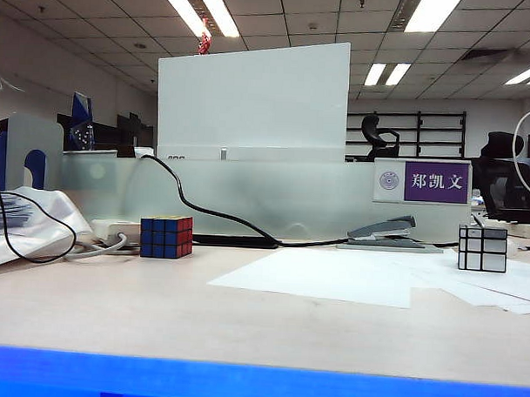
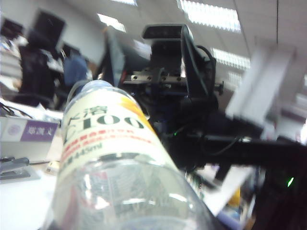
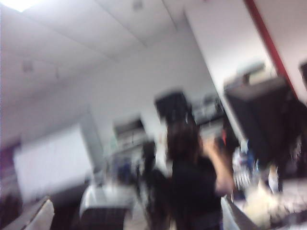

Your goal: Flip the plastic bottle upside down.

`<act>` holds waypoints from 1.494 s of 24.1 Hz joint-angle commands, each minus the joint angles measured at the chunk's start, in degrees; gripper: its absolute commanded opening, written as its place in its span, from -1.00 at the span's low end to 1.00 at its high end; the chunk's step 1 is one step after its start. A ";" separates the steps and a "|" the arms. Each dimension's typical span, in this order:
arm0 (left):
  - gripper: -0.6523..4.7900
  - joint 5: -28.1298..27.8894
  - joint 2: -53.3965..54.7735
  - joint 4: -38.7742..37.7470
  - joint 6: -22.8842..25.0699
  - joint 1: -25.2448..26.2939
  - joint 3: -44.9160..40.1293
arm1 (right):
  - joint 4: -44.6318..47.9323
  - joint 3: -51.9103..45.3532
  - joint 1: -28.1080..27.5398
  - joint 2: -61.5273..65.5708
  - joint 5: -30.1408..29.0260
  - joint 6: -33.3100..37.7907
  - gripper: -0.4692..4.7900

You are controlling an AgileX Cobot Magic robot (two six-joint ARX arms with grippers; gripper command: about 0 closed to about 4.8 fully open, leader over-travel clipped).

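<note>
Left end effector: not itself visible to you; the plastic bottle (image 2: pixel 112 158) fills its wrist view, lifted off the desk (image 1: pixel 243 324), apparently gripped for turning over.
Bottle: absent from the desk by the Rubik's cube (image 1: pixel 166 237).
Right end effector: jaws fully spread, empty, aimed across the office, away from the bottle.

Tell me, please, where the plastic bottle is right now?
The plastic bottle fills the left wrist view, close to that camera and raised above the desk, in front of the other arm; the exterior view does not show it.
</note>
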 commanded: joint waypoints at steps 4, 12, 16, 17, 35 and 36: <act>-0.78 14.14 23.41 -16.81 14.19 0.00 19.80 | -18.93 0.22 -4.39 -6.21 -8.44 -14.93 1.00; -0.78 7.06 42.75 -49.37 37.75 -0.11 38.38 | -58.18 0.22 -14.34 -21.38 -3.56 -38.62 -0.17; -0.78 -5.01 51.04 -64.57 46.90 -1.97 48.61 | -76.35 0.22 -15.67 -27.85 2.69 -49.05 -0.84; -0.78 -7.56 52.43 -67.23 48.65 -2.51 50.60 | -79.56 0.22 -15.67 -29.00 4.92 -50.99 -0.84; -0.78 -33.44 72.61 -90.97 59.69 -15.21 69.59 | -114.36 0.09 -15.58 -39.54 26.53 -65.40 -0.84; -0.78 -33.46 73.18 -91.62 60.00 -15.19 69.59 | -114.97 0.09 -15.58 -39.54 27.65 -65.77 -0.84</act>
